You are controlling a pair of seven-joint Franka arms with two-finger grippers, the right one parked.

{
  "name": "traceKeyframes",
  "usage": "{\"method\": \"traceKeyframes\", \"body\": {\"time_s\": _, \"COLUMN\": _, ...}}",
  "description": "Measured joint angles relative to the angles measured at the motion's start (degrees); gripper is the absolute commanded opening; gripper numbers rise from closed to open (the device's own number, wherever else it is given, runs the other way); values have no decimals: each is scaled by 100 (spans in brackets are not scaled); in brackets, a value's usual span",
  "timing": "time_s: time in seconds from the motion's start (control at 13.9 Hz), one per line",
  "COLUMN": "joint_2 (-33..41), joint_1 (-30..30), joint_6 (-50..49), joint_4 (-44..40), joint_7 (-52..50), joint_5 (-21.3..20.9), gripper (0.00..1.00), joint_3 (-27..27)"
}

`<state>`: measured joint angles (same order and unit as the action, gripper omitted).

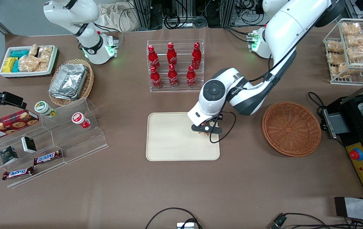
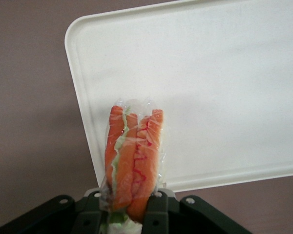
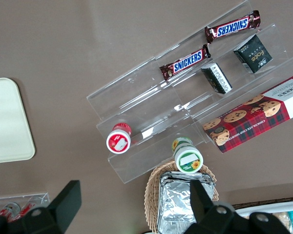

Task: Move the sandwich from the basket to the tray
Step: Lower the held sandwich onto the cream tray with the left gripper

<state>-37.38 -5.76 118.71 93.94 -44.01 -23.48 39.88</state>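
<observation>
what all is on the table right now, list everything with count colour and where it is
sandwich: 1, orange and green filling in clear wrap, held above the tray's edge
tray: 1, cream, mid-table
basket: 1, reddish-brown wicker, nothing in it, beside the tray toward the working arm's end
cola bottles: 6, red, in a clear rack farther from the front camera than the tray
foil containers: silver stack, in a tan wicker basket
white bin: 1, holds snack packets, toward the parked arm's end
Snickers bars: 2, brown, on the clear stepped stand
cookie box: 1, red tartan, same stand
wire rack: 1, white, bagged beige snacks
gripper: left arm's, shut on the sandwich over the tray
</observation>
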Motion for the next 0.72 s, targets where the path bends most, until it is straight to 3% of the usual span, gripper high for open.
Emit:
{"method": "traceKeyframes", "body": {"time_s": 0.36, "joint_2": -426, "joint_1": -19, "joint_6": 170, "joint_4": -10, "joint_7": -310, "joint_5": -564, "gripper": 26, "joint_3": -16}}
{"method": "traceKeyframes", "body": {"time_s": 0.72, "joint_2": -552, "joint_1": -20, "joint_6": 185, "joint_4": -39, "joint_7": -394, "joint_5": -665, "gripper": 27, "joint_3": -16}}
